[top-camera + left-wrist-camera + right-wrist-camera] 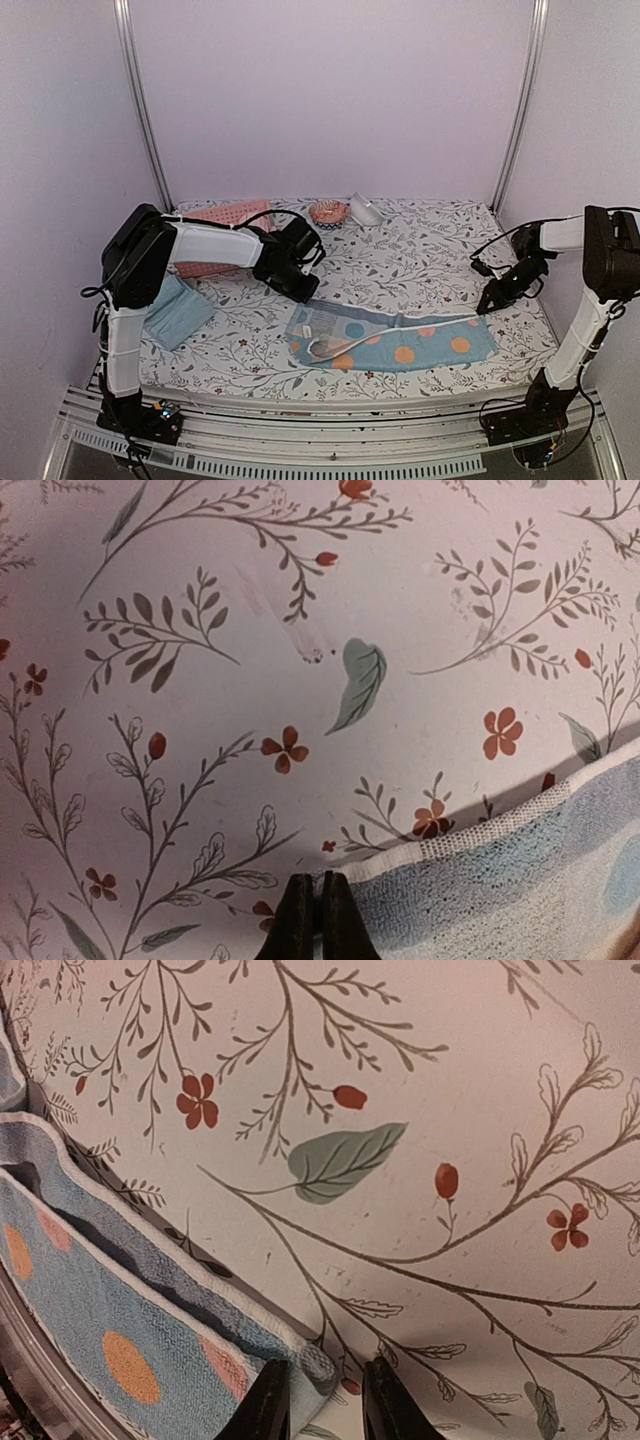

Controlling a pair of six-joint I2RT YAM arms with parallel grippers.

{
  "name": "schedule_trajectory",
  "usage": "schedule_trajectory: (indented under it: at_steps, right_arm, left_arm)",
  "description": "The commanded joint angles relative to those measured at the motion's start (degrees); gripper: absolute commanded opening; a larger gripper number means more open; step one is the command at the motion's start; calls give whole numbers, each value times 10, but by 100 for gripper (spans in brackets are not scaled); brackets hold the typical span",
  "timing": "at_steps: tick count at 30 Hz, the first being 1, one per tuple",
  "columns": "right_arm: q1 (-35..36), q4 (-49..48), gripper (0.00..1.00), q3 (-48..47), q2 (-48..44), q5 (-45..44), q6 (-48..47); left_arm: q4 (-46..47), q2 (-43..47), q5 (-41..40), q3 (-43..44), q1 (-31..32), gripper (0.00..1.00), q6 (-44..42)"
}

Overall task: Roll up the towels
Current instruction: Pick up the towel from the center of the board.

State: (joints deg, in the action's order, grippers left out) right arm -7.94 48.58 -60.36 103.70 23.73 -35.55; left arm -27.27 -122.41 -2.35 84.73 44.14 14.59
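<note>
my left pincer [312, 920] is pressed together at the left hem of the dotted blue towel [400, 345] lying near-middle; my right pincer [325, 1402], spread, straddles its right corner, likely to pin both ends.

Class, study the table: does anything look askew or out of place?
The teal towel lies crooked near the left edge, apart from the spread patterned towel, whose left end looks rumpled.
</note>
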Motion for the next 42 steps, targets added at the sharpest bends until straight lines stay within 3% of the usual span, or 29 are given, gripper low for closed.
schedule_trajectory:
  at_steps: [1,17,20,26,30,34,42]
  right_arm:
    - [11,-11,25,9,32,1,1]
    - [19,-6,11,20,12,-39,9]
    - [19,-3,3,16,10,-32,7]
    - [18,17,3,-78,4,-15,16]
    - [10,53,2,-231,2,-5,33]
    - [-6,75,2,-342,-15,16,48]
    - [-35,61,2,-365,-118,64,60]
  left_arm:
    - [-24,-31,15,-8,12,0,-3]
    - [-24,-26,-1,-4,10,0,-9]
    - [-19,-27,-2,-6,7,0,-9]
    - [-20,-20,-19,38,-3,0,-13]
    - [-36,31,-57,100,-20,0,-28]
    - [-14,120,-97,108,-27,0,-41]
    - [110,303,-108,-2,-24,0,-56]
